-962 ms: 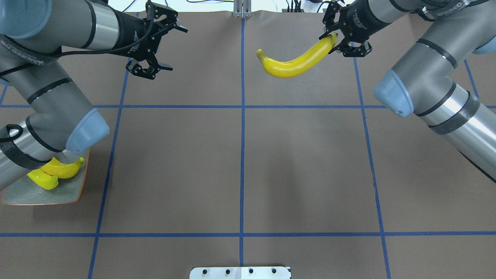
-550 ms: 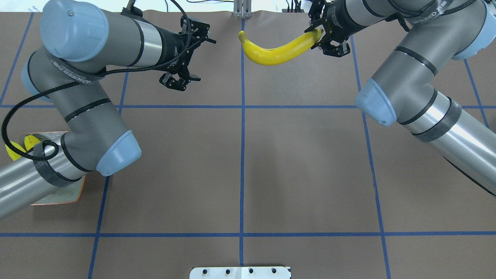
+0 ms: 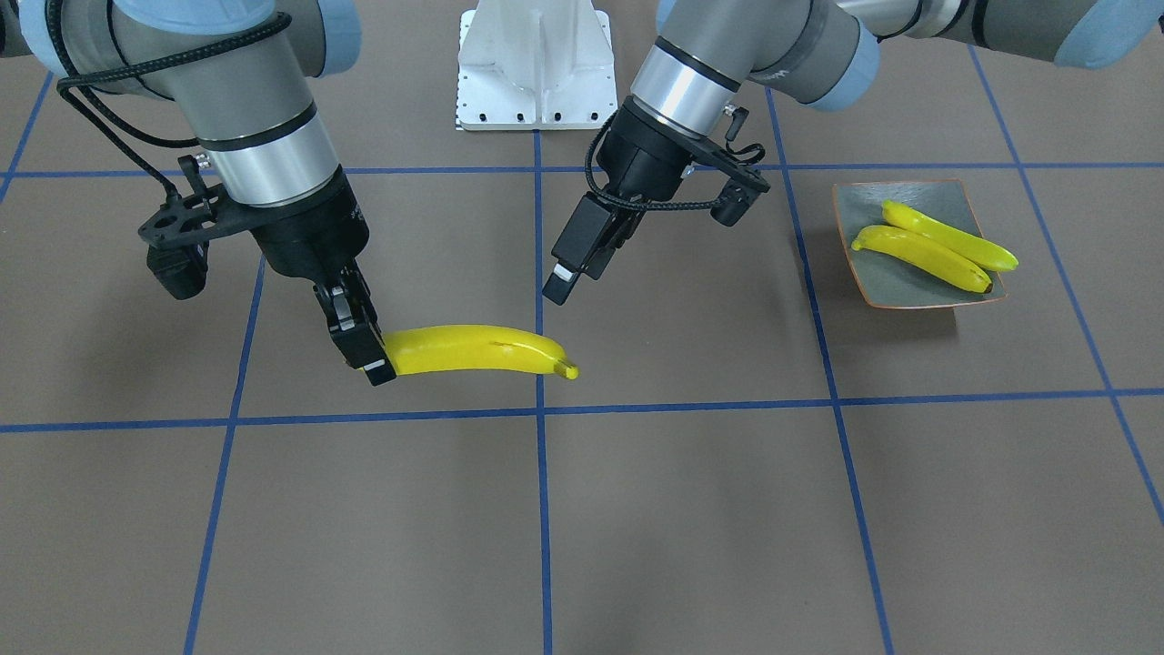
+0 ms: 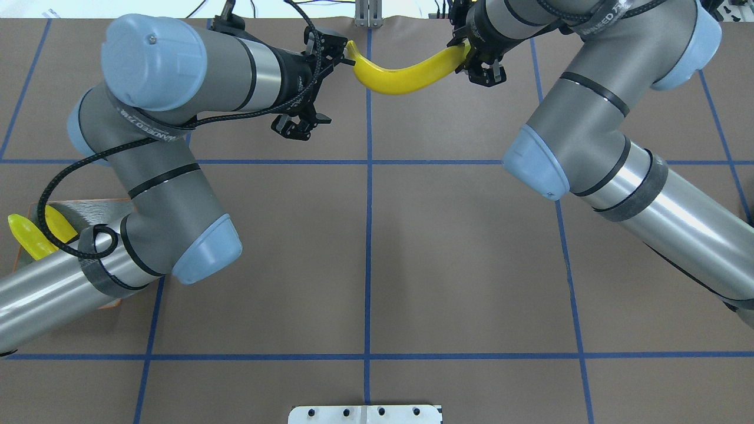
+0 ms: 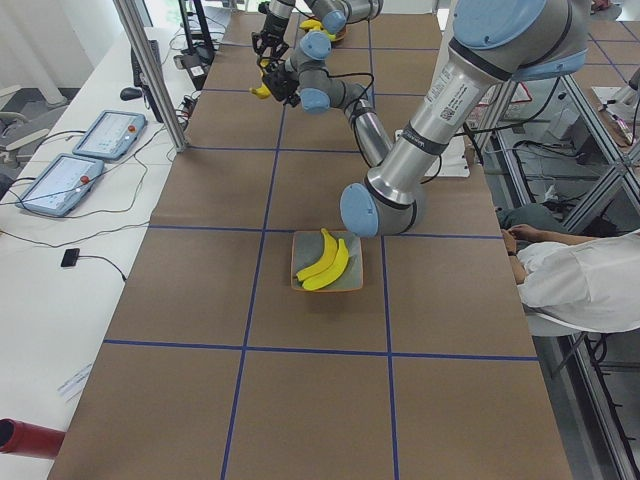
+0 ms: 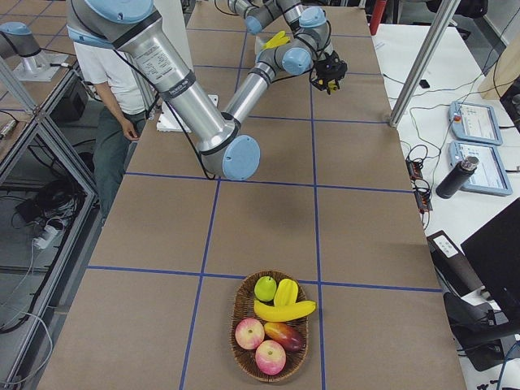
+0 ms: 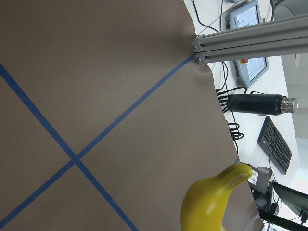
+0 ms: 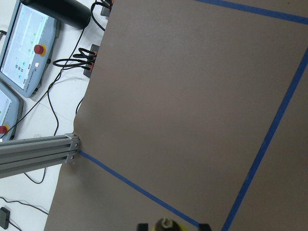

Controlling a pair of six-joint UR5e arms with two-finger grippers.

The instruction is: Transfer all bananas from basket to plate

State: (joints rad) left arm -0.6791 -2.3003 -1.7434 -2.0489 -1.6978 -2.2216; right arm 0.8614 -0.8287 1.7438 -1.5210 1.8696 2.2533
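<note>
The right claw (image 4: 474,59) is clenched on one end of a banana (image 4: 406,76), which hangs across the upper middle of the overhead view, its long axis running side to side and its free, yellow-tipped end pointing at the left claw (image 4: 325,82). That claw is spread wide and grasps nothing. The tip sits just beside its upper finger rather than centred in the gap, and the left wrist view shows the tip only at the lower right of the frame, so the two do not look lined up. This reads as a hand-over: the plate (image 3: 896,287) lies at the right of the front-facing view, on the left arm's side and well apart from the right arm, with two bananas (image 3: 918,253) side by side on it. The coming move likely needs the left claw to shift until the free end lies between its fingers before it closes. The basket (image 6: 233,313), at the bottom of the right side view, holds one more banana (image 6: 284,310) among other fruit, so the task seems about half done.
</note>
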